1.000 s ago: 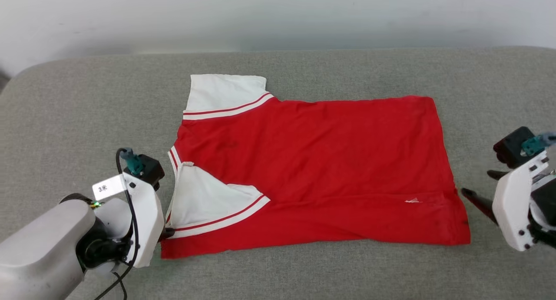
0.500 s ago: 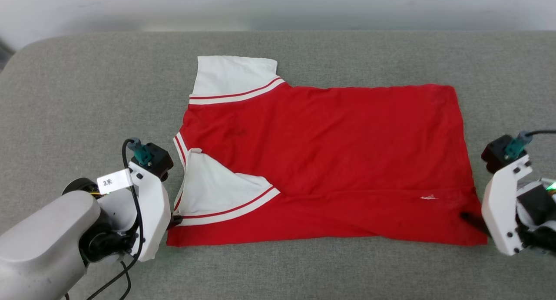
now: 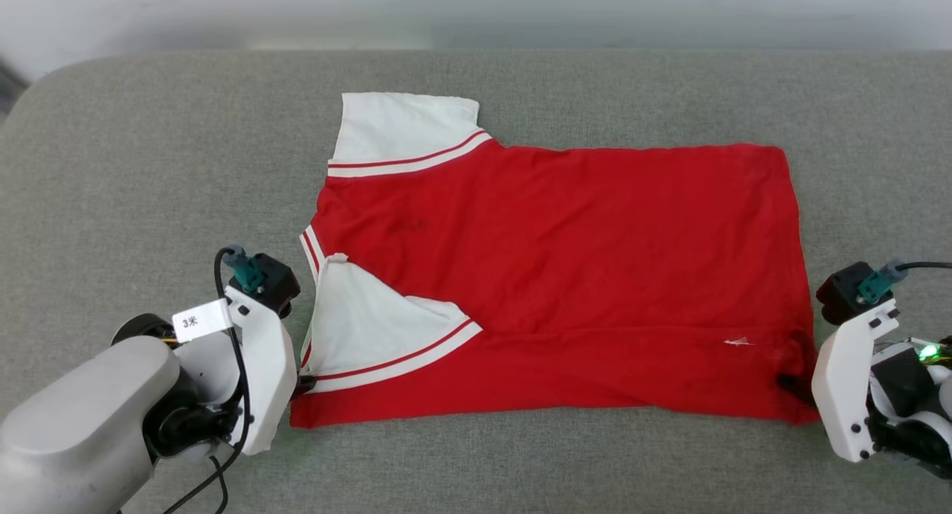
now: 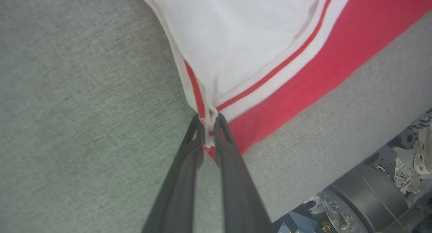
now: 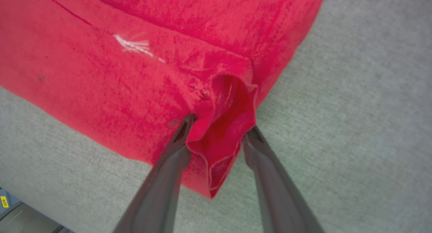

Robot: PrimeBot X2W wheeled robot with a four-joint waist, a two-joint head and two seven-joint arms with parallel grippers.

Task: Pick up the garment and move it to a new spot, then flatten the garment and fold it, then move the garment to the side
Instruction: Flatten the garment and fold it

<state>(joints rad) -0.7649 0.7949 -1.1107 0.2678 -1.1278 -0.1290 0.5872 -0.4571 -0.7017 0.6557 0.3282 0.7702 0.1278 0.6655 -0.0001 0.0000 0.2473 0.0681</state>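
one red garment lies flat on the grey cushion in the head view, left gripper and right gripper at its near corners; left wrist view, jaws clamped on striped trim; right wrist view, jaws apart around a bunched hem fold.

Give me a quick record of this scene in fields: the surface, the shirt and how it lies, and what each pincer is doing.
surface: grey fabric cushion
garment: red jersey with white sleeves, spread out flat
fold: nearer sleeve folded onto the red body
left pincer: shut on the striped trim at the collar-end corner
right pincer: jaws apart, astride a bunched hem corner
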